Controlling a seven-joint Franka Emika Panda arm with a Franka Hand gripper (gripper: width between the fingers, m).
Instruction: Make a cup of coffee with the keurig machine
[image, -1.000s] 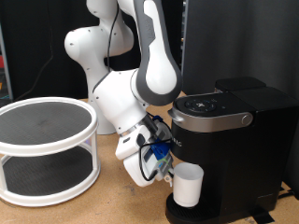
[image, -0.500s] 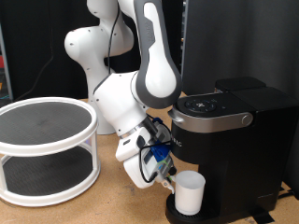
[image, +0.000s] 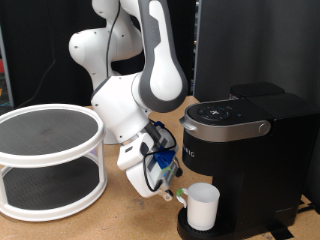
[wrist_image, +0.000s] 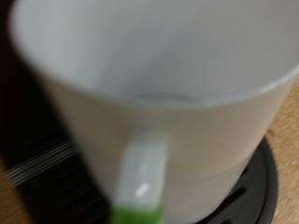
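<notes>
The white cup (image: 203, 206) stands upright on the round drip tray (image: 186, 230) of the black keurig machine (image: 250, 140), under its silver-rimmed button panel (image: 225, 113). My gripper (image: 176, 190) is just to the exterior view's left of the cup, low over the table. Its fingers look open and hold nothing. In the wrist view the cup (wrist_image: 168, 84) fills the picture, blurred, with its handle (wrist_image: 142, 173) facing the camera. A green band (wrist_image: 135, 217) shows on the handle. The dark drip tray (wrist_image: 254, 187) lies under the cup.
A white round two-tier rack (image: 50, 160) with dark mesh shelves stands at the exterior view's left. The wooden table (image: 110, 225) shows between it and the machine. The white arm (image: 150, 80) rises behind the gripper.
The cup came down from just above the drip tray onto it. The gripper has since drawn back to the exterior view's left, away from the cup.
</notes>
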